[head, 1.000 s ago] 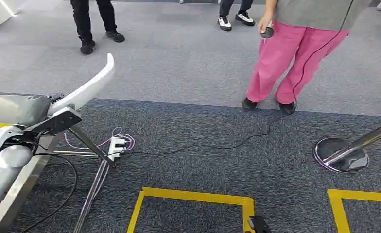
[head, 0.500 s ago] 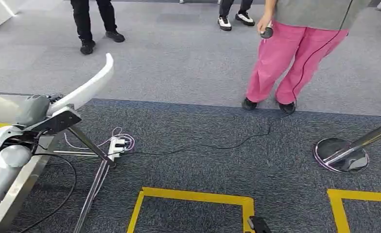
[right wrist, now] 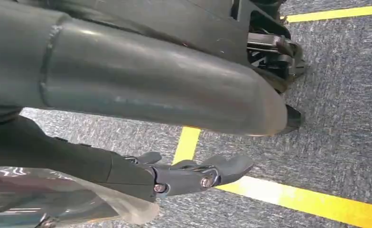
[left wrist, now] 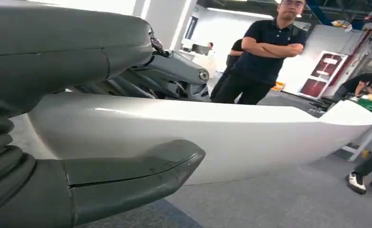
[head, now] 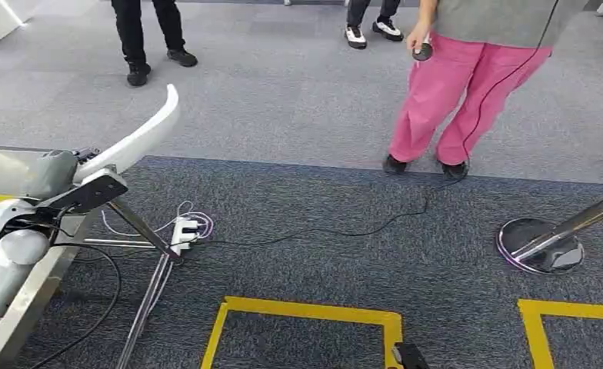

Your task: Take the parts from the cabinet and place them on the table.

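We see a grey carpet floor (head: 298, 108) that turns darker and bluish (head: 344, 254) closer to us. Yellow tape lines (head: 306, 310) make boxes on the dark part.

Our left hand (head: 91, 192) is on the left side of the head view. It holds a long, curved white part (head: 141, 138) that sticks up and away from us. In the left wrist view the same white part (left wrist: 212, 137) runs across the picture, and the thick grey thumb (left wrist: 141, 173) lies along one side of it while the darker fingers (left wrist: 174, 71) sit on the other side. So the hand grips the part from both sides.

Our right hand (right wrist: 193, 173) hangs over the carpet and a yellow line (right wrist: 312, 202). Its dark fingers are a bit curled. Something clear and shiny like plastic (right wrist: 56, 199) sits by the hand, but we cannot tell if the hand holds it.

A white power strip (head: 183, 228) with thin wires lies on the carpet near the left hand. A black cable (head: 344, 231) runs across the floor toward a person in pink trousers (head: 468, 84). That person holds a small dark thing (head: 423, 51). Another person in black trousers (head: 148, 31) stands farther back. A shiny round metal base (head: 541, 244) with a pole sits on the right.
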